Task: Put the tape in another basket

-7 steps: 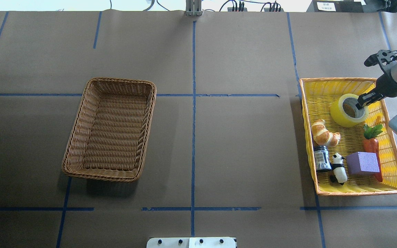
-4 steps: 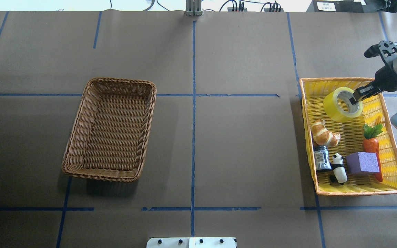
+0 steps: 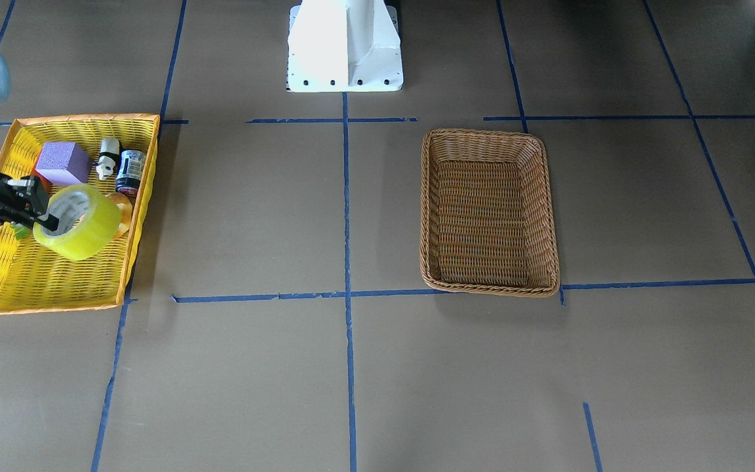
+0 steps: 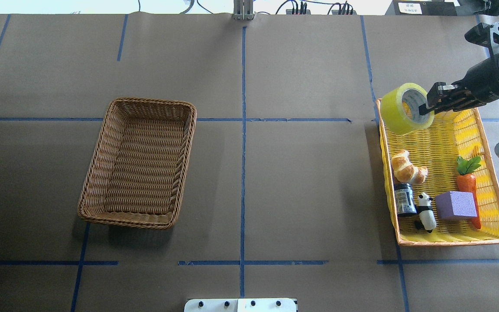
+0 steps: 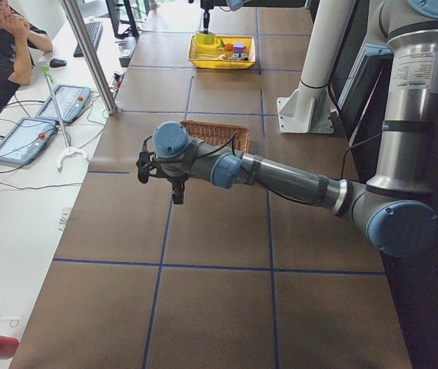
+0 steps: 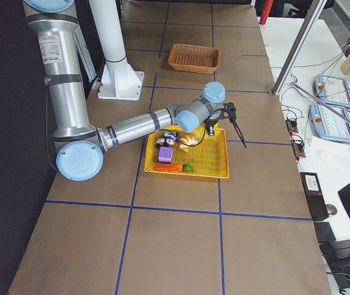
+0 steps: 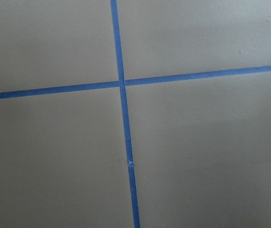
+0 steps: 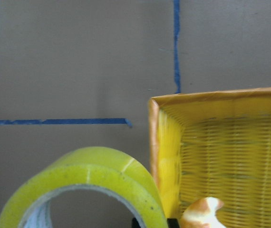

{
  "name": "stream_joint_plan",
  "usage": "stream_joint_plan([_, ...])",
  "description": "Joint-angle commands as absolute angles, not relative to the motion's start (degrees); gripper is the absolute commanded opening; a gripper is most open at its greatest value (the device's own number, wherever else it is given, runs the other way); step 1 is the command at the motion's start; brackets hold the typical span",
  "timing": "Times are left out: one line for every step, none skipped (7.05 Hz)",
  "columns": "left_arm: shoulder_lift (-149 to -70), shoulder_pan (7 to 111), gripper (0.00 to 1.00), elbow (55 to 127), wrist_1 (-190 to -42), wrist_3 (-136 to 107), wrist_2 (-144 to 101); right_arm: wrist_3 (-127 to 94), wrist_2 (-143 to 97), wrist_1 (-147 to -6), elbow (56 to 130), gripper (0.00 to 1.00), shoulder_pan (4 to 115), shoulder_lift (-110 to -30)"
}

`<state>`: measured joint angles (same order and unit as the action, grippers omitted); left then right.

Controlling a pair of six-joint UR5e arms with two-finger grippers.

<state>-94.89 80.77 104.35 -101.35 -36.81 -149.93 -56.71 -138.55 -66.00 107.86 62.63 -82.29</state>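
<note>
The tape (image 4: 399, 113), a yellow roll with a printed core, hangs tilted above the far left corner of the yellow tray (image 4: 453, 241). My right gripper (image 4: 428, 104) is shut on the roll's wall, with one finger inside the core. The tape also shows in the front-facing view (image 3: 86, 231) and at the bottom of the right wrist view (image 8: 88, 183). The brown wicker basket (image 4: 139, 162) stands empty far to the left, and also shows in the front-facing view (image 3: 489, 210). My left gripper (image 5: 177, 188) shows only in the exterior left view, high over bare table; I cannot tell whether it is open or shut.
The yellow tray holds a croissant (image 4: 407, 167), a dark jar (image 4: 404, 199), a panda figure (image 4: 425, 211), a purple block (image 4: 455, 205) and a carrot (image 4: 468, 182). Brown paper with blue tape lines lies between tray and basket. The white robot base (image 3: 345, 46) stands at the table's edge.
My right gripper has lifted the tape out of the tray and carried it up and to the left, over the tray's far left corner. The basket and tray items have not moved.
</note>
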Motion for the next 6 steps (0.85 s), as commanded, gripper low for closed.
stream_joint_plan([-106.20, 70.45, 1.00, 106.00, -114.65, -71.92, -150.12, -78.72, -139.31, -50.19, 110.48, 0.00, 58.74, -83.05])
stream_joint_plan([-108.87, 68.40, 1.00, 106.34, -117.74, -75.20, -149.94, -90.67, -137.74, -41.31, 110.57, 0.00, 54.97, -82.27])
stream_joint_plan([-109.16, 65.42, 1.00, 108.78, -120.64, -76.02, -149.16, -99.67, -135.11, -34.35, 111.26, 0.00, 51.54, -82.09])
stream_joint_plan([-110.90, 59.91, 1.00, 113.51, -121.02, -85.60, -142.89, -105.15, -132.30, -28.10, 111.36, 0.00, 48.63, -81.22])
stream_joint_plan([-112.05, 55.24, 1.00, 116.25, -123.29, -91.52, -138.04, -107.38, -128.36, -23.86, 111.36, 0.00, 44.95, -80.25])
stream_joint_plan([-112.23, 52.76, 1.00, 116.28, -131.14, -97.59, -135.81, -110.19, -123.19, -22.69, 112.23, 0.00, 41.08, -77.98])
